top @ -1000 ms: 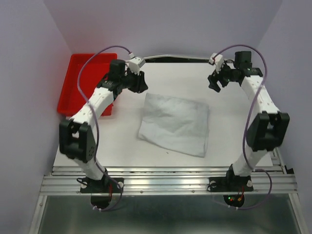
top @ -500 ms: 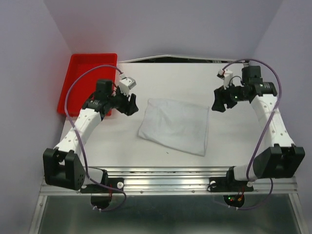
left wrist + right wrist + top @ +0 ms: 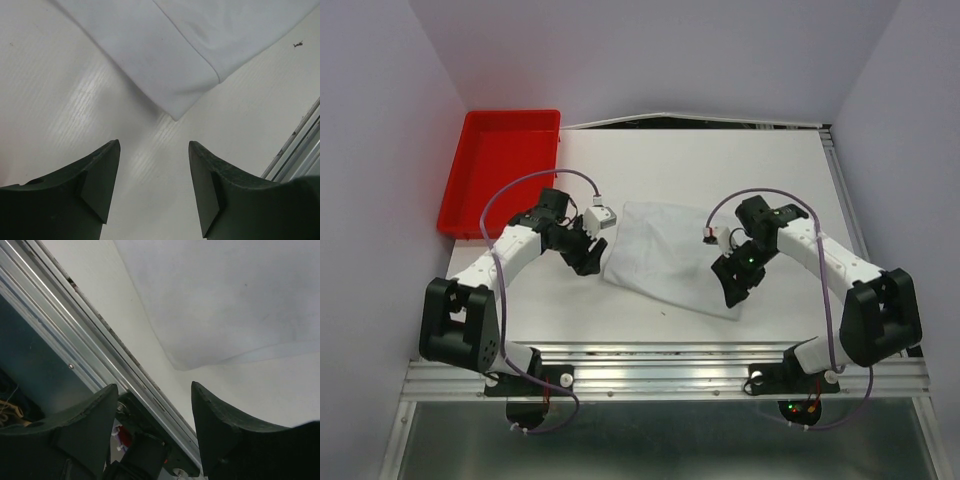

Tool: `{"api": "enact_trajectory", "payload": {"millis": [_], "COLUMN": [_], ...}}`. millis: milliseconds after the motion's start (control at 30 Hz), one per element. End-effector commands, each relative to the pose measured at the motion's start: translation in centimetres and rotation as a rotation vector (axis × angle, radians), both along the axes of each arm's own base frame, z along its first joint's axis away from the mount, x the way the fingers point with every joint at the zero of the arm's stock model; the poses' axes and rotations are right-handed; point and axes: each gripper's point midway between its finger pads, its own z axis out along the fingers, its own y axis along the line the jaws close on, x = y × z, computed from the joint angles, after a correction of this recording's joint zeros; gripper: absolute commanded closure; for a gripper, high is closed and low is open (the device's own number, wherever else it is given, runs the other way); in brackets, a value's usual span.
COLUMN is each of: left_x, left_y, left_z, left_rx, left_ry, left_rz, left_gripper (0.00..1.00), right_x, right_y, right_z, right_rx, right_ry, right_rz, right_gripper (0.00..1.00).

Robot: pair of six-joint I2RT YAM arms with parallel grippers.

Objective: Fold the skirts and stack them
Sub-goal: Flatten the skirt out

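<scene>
Closely, open tools (image 3: 588, 256) (image 3: 731, 284) flank skirt (image 3: 670, 250) edges.

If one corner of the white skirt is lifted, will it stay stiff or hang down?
Probably hang down: the skirt lies flat with soft creases, like thin cloth. Likely light, since its hemmed corner looks thin. Pushed, it may slide or bunch on the smooth table.

Left arm (image 3: 515, 243) and right arm (image 3: 835, 258) both showing white link shells alternating with black joint housings. Thin purple cable (image 3: 520, 185) looping along each arm (small white block (image 3: 601, 215) sitting at wrist). Left gripper (image 3: 154, 144), right gripper (image 3: 154, 386) wearing dark matte wedge-shaped fingers, surface slightly grainy. Black bases (image 3: 525, 385) carrying small red and green lights (image 3: 783, 408), glowing.
</scene>
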Motion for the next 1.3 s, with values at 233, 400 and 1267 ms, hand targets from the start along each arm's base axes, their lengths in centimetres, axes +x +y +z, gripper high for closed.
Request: {"api": "enact_trajectory", "payload": {"millis": [233, 400, 1267], "left_x": [-0.9, -0.2, 5.5], "left_y": [-1.2, -2.6, -5.8], "left_z": [-3.3, -3.9, 0.9], "left_rx": [0.039, -0.012, -0.117], "left_ry": [0.048, 0.071, 0.218], "left_rz": [-0.143, -0.164, -0.132], "left_gripper": [0.32, 0.34, 1.0], "right_x": [-1.7, -0.4, 14.6], "right_y": [-0.8, -0.6, -7.1], "right_z": [-4.9, -5.9, -1.4], "right_rx": [-0.151, -0.192, -0.106], "right_ry": [0.199, 0.22, -0.05], "right_rz": [-0.019, -0.043, -0.233], "right_gripper": [0.36, 0.41, 0.94]}}
